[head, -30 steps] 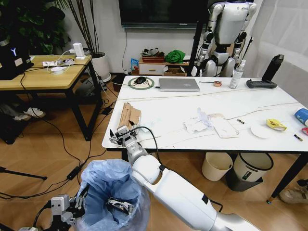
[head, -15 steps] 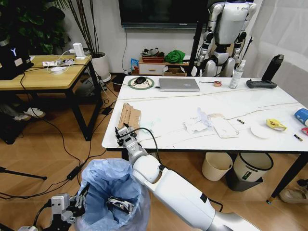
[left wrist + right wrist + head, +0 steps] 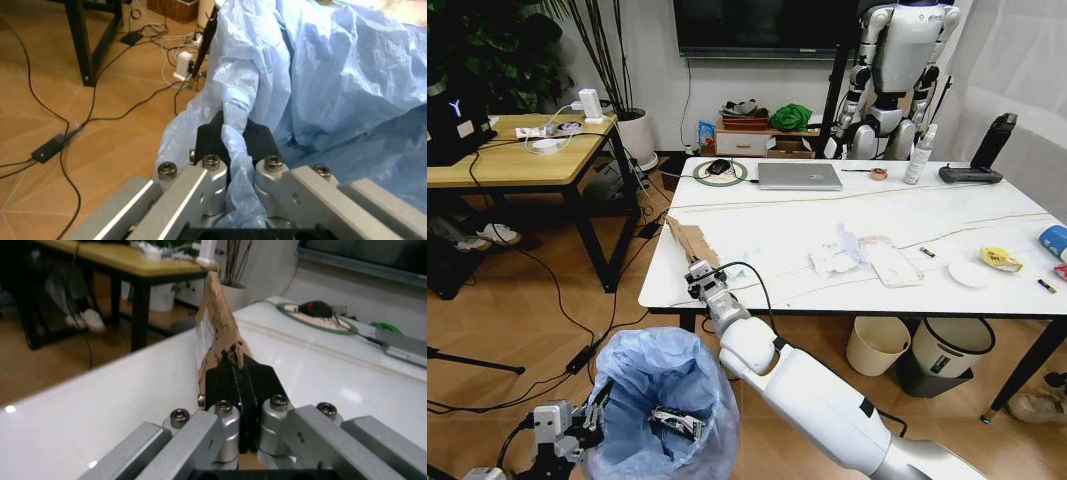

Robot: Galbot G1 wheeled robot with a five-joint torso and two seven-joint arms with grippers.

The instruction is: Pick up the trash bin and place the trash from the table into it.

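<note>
Nearest to you, at the bottom of the head view, the left gripper point(image 3: 577, 425) is sitting low beside the trash bin point(image 3: 662, 400), and part of it is cut off by the frame edge. In the left wrist view its black fingers point(image 3: 212, 142) are pinching a fold of the crinkly light-blue bag point(image 3: 320, 75), which is covering the rim, so the bin wall itself is hidden. Something dark and shiny is lying inside the bin point(image 3: 675, 424); you cannot make out what it is.

Just beyond, the right gripper point(image 3: 702, 277) is reaching over the near left edge of the table point(image 3: 847, 215). Its fingers point(image 3: 223, 377) are closed tight on the lower end of the brown cardboard piece point(image 3: 217, 325), which is standing up and leaning over the white top. In the head view the cardboard point(image 3: 689, 240) is looking like a narrow tilted strip; the right wrist view is showing you its torn edge and a pale patch on one face, possibly a label.

Farther along the table, the crumpled white tissues point(image 3: 835, 255) are lying beside the clear plastic tray point(image 3: 891, 263). Near the far right edge the yellow wrapper point(image 3: 1001, 259) is resting, and the blue paper cup point(image 3: 1055, 240) is cut off by the frame.
</note>
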